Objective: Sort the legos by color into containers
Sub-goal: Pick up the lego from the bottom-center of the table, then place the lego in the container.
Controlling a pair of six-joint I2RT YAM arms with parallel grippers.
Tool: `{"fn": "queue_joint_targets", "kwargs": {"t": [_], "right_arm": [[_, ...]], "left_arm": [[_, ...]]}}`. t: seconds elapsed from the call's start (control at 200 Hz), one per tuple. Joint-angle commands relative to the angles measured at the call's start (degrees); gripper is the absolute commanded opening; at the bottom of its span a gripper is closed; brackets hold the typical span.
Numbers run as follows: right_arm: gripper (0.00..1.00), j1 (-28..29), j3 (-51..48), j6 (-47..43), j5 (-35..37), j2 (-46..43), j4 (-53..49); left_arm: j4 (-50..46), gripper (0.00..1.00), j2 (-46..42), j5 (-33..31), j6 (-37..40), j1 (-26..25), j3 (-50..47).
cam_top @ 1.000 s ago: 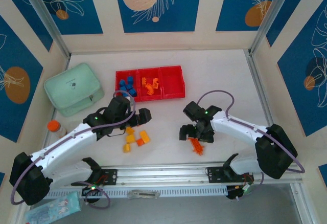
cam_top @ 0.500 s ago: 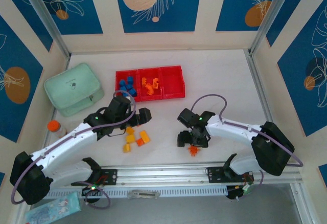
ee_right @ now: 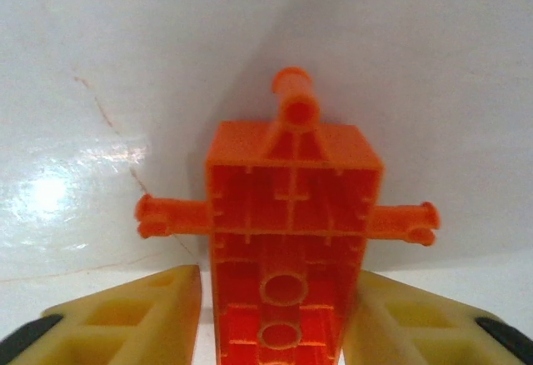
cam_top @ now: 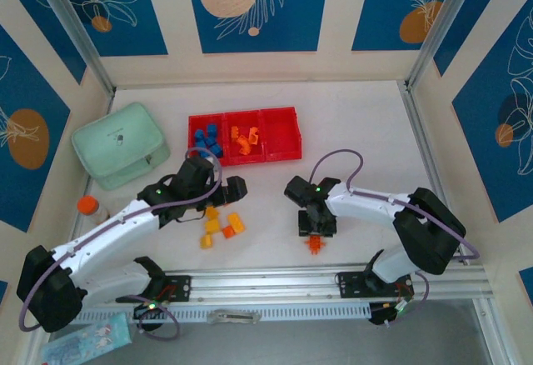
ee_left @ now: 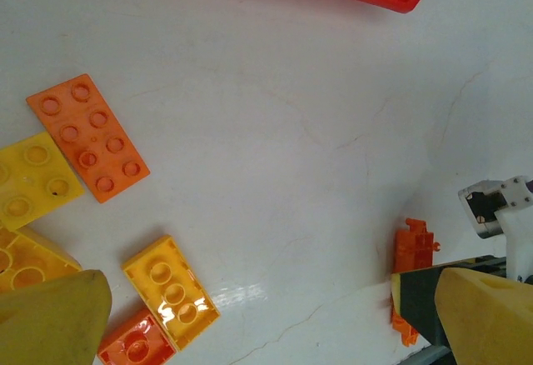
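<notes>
Nearest, at six o'clock on the table, the right gripper (cam_top: 316,230) is closing on a small orange plastic brick with side pegs (ee_right: 287,190), its yellow fingers (ee_right: 125,319) at both flanks. At its nine o'clock lies a loose cluster of yellow and orange studded bricks (cam_top: 221,225), with the left gripper (cam_top: 236,192) spread wide at their twelve o'clock. Farthest, the low red plastic three-compartment tray (cam_top: 280,136) holds blue bricks (cam_top: 205,138) in its left bin and orange bricks (cam_top: 243,140) in its middle one.
</notes>
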Motion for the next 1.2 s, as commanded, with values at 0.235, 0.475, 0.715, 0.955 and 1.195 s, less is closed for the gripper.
{"fn": "queue_joint_targets", "kwargs": {"t": [0.235,0.475,0.715,0.955,1.195], "right_arm": [[0.26,0.9,6.5,-0.8,2.9,-2.5,-3.9],[0.25,-0.2,19.6,-7.5,4.5,0.6,-2.8],[0.25,-2.2,39.5,-15.2,5.9,15.5,1.1],[0.25,-5.9,60.7,-20.4,5.2,33.3,3.1],[0.3,-9.1,81.8,-23.8,5.8,48.8,1.1]], "left_arm": [[-0.7,0.99,0.5,-1.2,0.9,-0.4,1.8],[-5.2,0.99,-1.8,-2.4,3.7,3.2,3.9],[-9.4,0.99,-3.9,2.4,8.1,12.6,5.9],[-11.6,0.99,-1.8,5.2,12.8,19.0,9.1],[-8.8,0.99,0.5,6.7,12.9,21.3,10.5]]}}
